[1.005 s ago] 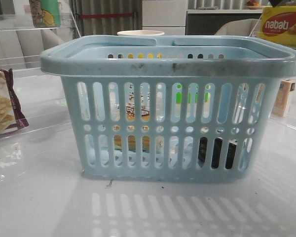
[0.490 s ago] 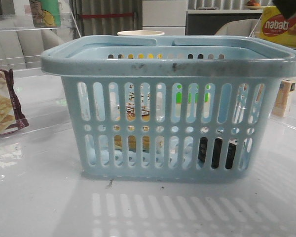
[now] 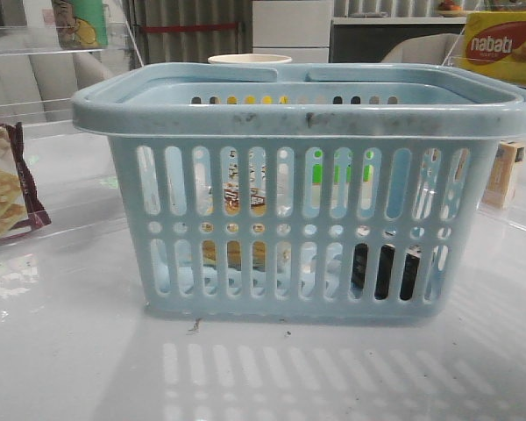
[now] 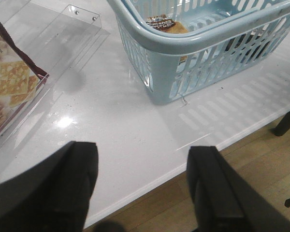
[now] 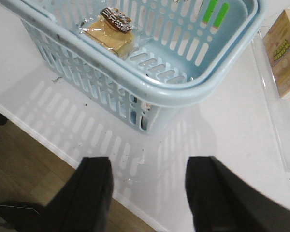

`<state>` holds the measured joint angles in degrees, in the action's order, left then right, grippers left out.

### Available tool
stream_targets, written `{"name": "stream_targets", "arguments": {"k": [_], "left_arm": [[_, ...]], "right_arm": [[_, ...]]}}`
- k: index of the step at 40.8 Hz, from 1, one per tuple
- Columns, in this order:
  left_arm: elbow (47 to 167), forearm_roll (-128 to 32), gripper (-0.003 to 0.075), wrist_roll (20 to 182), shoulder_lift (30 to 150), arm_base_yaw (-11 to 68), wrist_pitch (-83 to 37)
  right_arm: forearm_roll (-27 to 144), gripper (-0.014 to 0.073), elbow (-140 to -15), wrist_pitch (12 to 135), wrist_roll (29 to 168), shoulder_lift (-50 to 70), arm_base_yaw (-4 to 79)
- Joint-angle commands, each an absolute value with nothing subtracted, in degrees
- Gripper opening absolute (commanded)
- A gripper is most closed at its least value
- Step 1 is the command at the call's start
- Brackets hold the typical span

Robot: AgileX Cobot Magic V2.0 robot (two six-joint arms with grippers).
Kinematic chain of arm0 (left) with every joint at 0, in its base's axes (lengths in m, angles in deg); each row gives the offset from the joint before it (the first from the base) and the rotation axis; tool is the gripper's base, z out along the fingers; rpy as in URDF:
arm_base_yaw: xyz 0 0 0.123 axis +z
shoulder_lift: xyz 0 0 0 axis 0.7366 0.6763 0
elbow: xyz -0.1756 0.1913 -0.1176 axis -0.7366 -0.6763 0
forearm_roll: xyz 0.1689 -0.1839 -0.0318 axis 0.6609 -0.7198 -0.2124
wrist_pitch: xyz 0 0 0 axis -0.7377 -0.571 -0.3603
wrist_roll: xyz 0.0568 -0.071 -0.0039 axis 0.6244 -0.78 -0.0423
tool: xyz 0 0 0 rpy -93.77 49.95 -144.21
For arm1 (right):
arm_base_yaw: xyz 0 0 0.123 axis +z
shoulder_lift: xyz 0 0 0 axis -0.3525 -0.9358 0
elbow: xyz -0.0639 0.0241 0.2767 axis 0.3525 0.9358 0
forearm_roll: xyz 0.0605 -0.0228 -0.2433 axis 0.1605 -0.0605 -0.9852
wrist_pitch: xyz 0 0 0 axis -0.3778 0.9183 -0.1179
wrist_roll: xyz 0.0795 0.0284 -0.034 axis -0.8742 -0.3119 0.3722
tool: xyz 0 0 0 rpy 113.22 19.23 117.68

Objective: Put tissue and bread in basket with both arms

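The light blue basket (image 3: 307, 114) stands in the middle of the white table. Inside it, on the left, lies the bread (image 5: 108, 33), a clear packet with a brown-and-white label; through the slots the bread (image 3: 232, 203) also shows in the front view. The black tissue (image 3: 387, 270) rests low on the basket's right side, behind the slots. My left gripper (image 4: 142, 159) is open and empty above the table's near edge, left of the basket (image 4: 183, 46). My right gripper (image 5: 147, 169) is open and empty over the near edge, right of the basket (image 5: 183, 92).
A maroon-edged cracker packet (image 3: 4, 189) lies on a clear tray at the left. A small yellowish box (image 5: 282, 50) sits on a clear tray at the right. A yellow wafer box (image 3: 504, 44) stands at the back right. Wooden floor lies below the table edge (image 4: 150, 186).
A dark shape at the front view's top right half a second ago is gone. The basket and its contents have not moved.
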<state>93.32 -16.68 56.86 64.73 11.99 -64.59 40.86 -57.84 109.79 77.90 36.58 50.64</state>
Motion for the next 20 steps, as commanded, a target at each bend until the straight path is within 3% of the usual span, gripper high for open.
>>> {"name": "stream_targets", "arguments": {"k": [1, 8, 12, 20], "left_arm": [[94.73, -16.27, 0.0455, 56.2, 64.86, 11.76, -60.46], [94.73, -16.27, 0.0454, 56.2, 64.86, 11.76, -60.46], [94.73, -16.27, 0.0435, 56.2, 64.86, 11.76, -60.46], [94.73, -16.27, 0.0285, 56.2, 64.86, 11.76, -60.46]], "right_arm": [[39.79, 0.0453, -56.69, 108.54, 77.65, 41.01, 50.62], [39.79, 0.0425, -53.09, 110.14, 77.65, 46.74, 50.62], [39.79, 0.0332, -52.4, 110.26, 77.65, 47.92, 50.62], [39.79, 0.0113, -52.4, 110.88, 77.65, 47.99, 50.62]]}}
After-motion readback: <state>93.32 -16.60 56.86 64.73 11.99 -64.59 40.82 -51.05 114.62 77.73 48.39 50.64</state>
